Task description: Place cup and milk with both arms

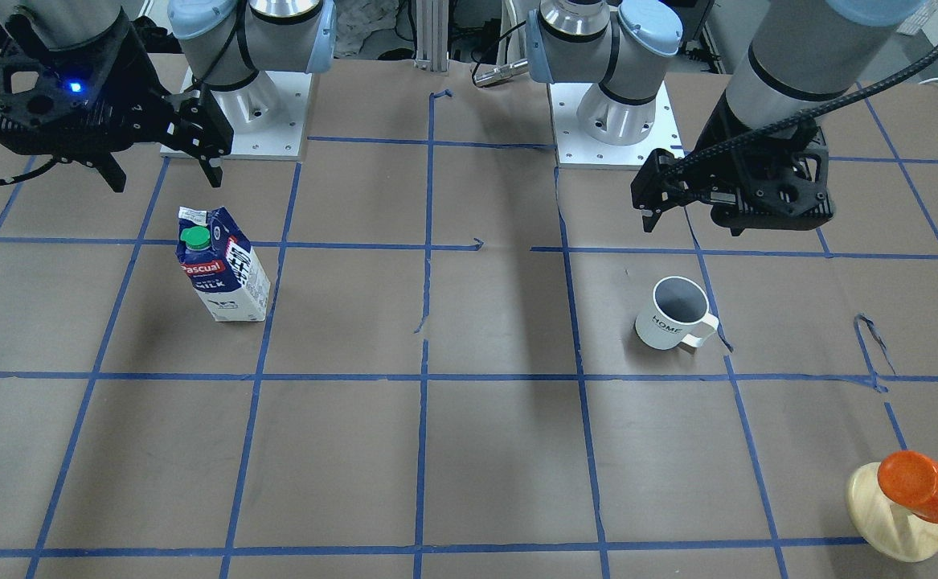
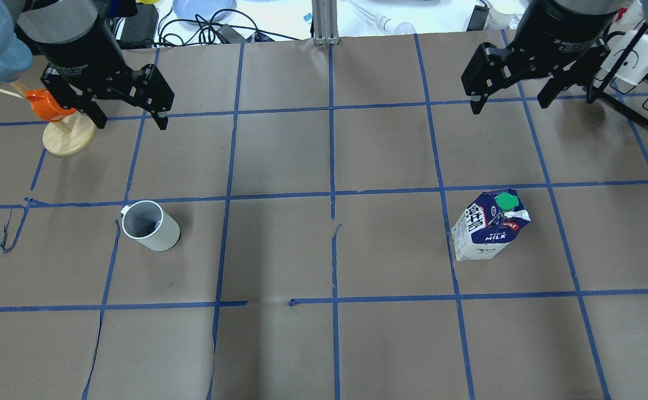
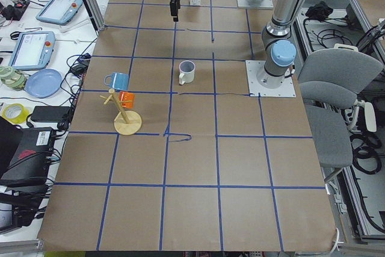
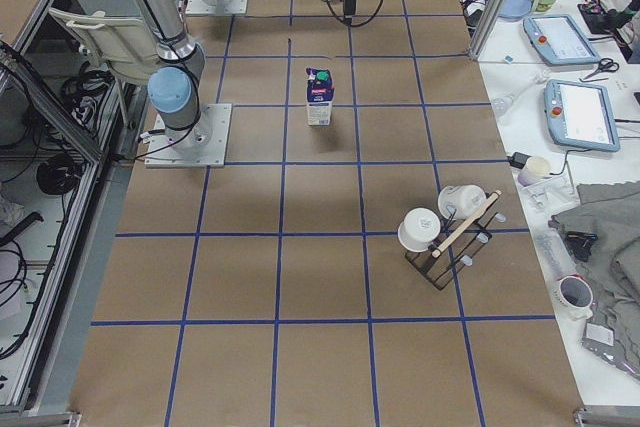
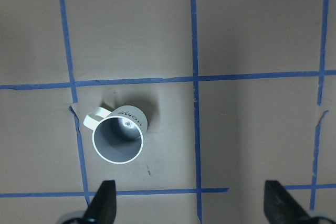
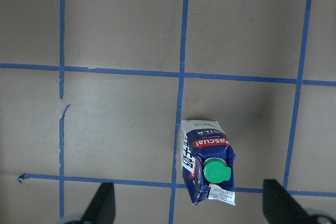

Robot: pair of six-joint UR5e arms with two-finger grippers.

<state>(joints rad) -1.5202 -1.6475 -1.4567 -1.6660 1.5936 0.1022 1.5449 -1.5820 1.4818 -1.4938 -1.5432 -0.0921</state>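
The white cup (image 1: 673, 314) with a grey inside stands upright on the brown table, also in the overhead view (image 2: 150, 226) and the left wrist view (image 5: 118, 137). My left gripper (image 2: 131, 121) is open and empty, raised above the table beyond the cup; it also shows in the front view (image 1: 655, 215) and the left wrist view (image 5: 191, 203). The blue-and-white milk carton (image 1: 223, 269) with a green cap stands upright, also in the overhead view (image 2: 489, 232) and the right wrist view (image 6: 207, 166). My right gripper (image 2: 508, 104) is open and empty, raised beyond the milk; it also shows in the front view (image 1: 165, 173).
A wooden mug tree (image 2: 60, 136) holding an orange mug (image 1: 915, 482) stands at the table's far left corner. A black rack with white cups (image 4: 445, 227) stands at the far right. The arm bases (image 1: 235, 104) (image 1: 613, 112) sit at the robot's edge.
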